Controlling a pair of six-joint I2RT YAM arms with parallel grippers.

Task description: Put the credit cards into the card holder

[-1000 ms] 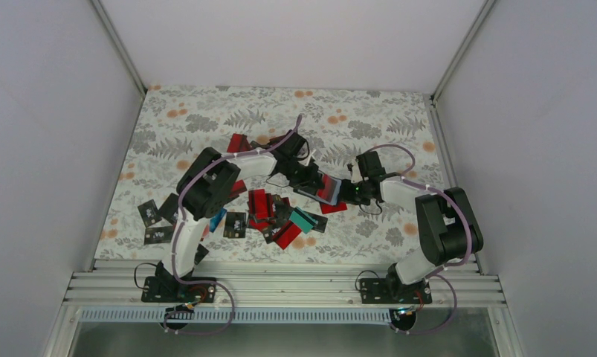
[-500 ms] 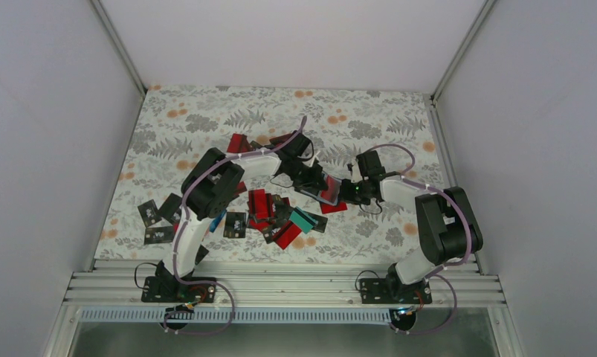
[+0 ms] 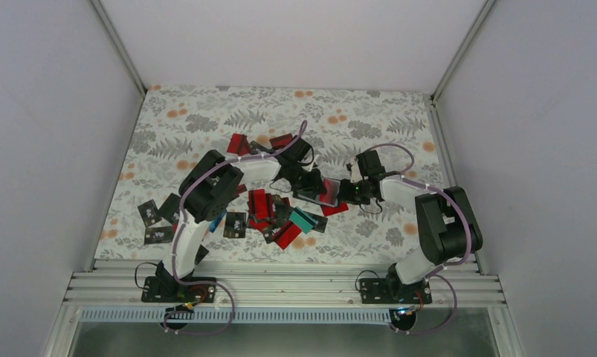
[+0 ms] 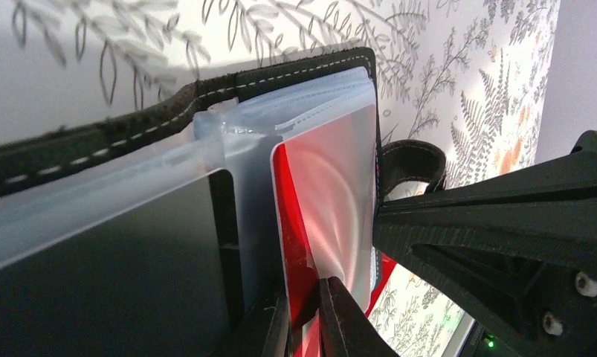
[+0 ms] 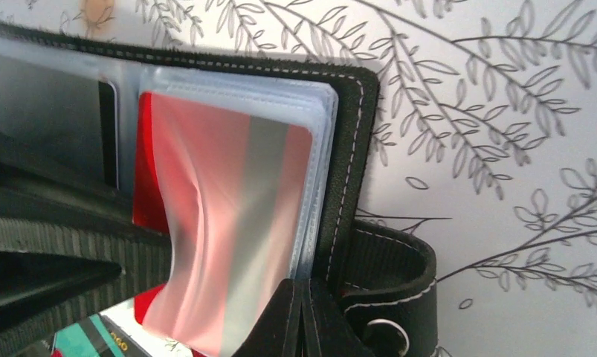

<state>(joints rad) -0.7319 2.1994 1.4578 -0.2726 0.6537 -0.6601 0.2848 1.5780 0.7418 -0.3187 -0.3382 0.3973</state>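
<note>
Above the flowered table (image 3: pixel 206 119), near its middle, the card holder (image 5: pixel 351 149) is open, with a red card (image 4: pixel 332 193) partly in its clear sleeve. My right gripper (image 5: pixel 302 316) is closed tight on the holder's edge. My left gripper (image 4: pixel 308 327) is slightly open at the card. Loose cards (image 3: pixel 269 216) lie nearby.

left gripper (image 3: pixel 314 186) shifted slightly, still at card holder (image 3: pixel 328 195)
</note>
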